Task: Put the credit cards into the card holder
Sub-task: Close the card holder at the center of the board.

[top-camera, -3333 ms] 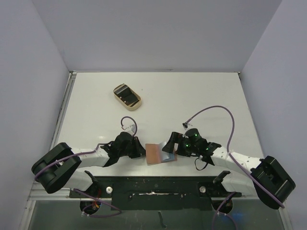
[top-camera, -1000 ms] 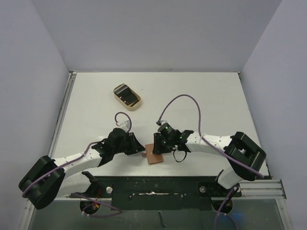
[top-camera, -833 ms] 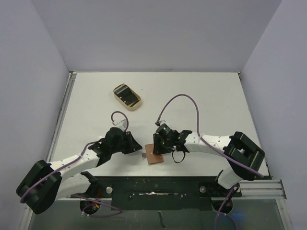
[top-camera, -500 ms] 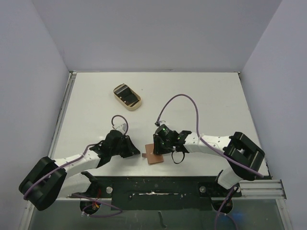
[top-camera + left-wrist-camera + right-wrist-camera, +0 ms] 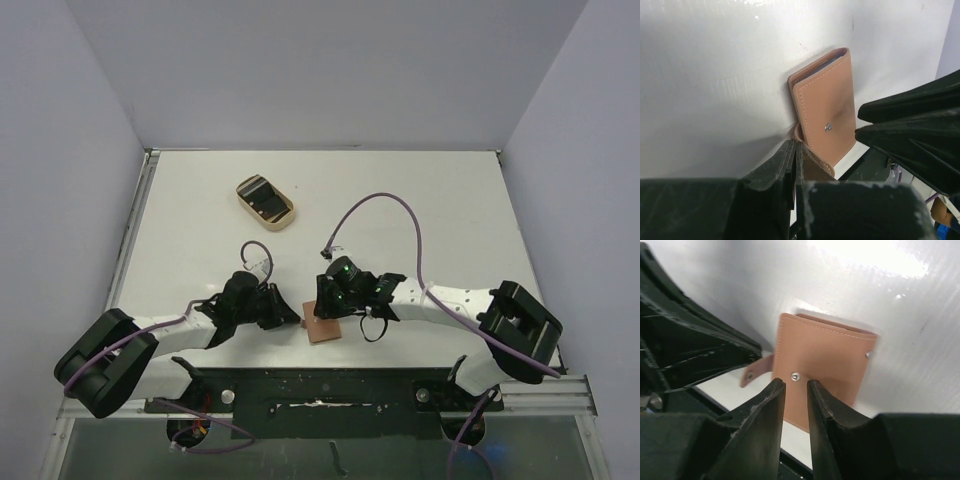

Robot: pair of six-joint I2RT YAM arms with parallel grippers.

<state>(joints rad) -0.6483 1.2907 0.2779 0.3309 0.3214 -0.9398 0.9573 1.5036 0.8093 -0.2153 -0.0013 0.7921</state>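
The card holder [image 5: 322, 330] lies folded shut near the table's front edge, a brown wallet [image 5: 826, 107] with a metal snap stud [image 5: 795, 375] on its cover. My left gripper [image 5: 292, 320] is at its left side with the jaws [image 5: 796, 146] shut. Its tip lies against the loose snap tab [image 5: 752, 373], and I cannot tell whether it pinches the tab. My right gripper [image 5: 326, 314] hangs low over the cover, fingertips [image 5: 796, 384] a narrow gap apart on either side of the stud, with nothing between them. Dark credit cards [image 5: 263, 197] lie in a tray far back left.
The tan oval tray [image 5: 283, 223] stands on the white table [image 5: 420, 200], well behind the left arm. The black frame of the arm bases [image 5: 320, 385] runs just in front of the wallet. Purple cables loop above both wrists.
The wallet, open with its blue inside showing a few seconds ago, is now folded shut. In the last second my left jaws closed beside the tab and my right jaws narrowed over the cover.
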